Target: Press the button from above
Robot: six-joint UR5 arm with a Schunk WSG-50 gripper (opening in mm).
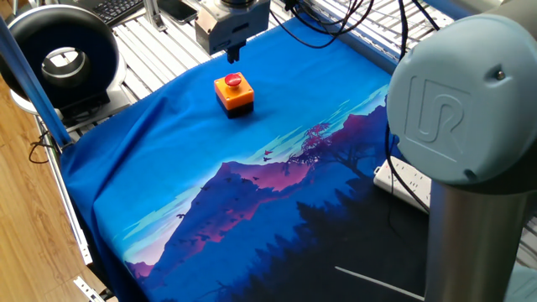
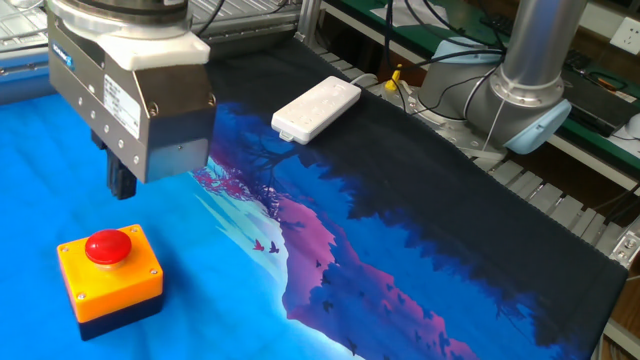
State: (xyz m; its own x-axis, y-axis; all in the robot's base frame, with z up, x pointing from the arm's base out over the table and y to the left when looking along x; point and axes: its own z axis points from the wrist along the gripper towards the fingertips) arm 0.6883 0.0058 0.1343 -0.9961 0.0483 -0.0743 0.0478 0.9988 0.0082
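Observation:
The button [image 1: 234, 80] is a small red cap on an orange box with a black base [image 1: 234, 95], standing on the blue cloth at the far side. In the other fixed view the red cap [image 2: 107, 246] sits near the lower left. My gripper [image 1: 232, 57] hangs above and just behind the button, not touching it. In the other fixed view the gripper [image 2: 122, 187] hovers up and slightly right of the cap. Both views show the dark fingers as one narrow stub with no gap, so they are shut and empty.
A long white power strip [image 2: 316, 108] lies on the cloth's dark part; it also shows by the arm's base [image 1: 408, 184]. The arm's grey base column [image 1: 466, 134] stands at the right. A black round device [image 1: 62, 59] sits off the cloth's far left corner.

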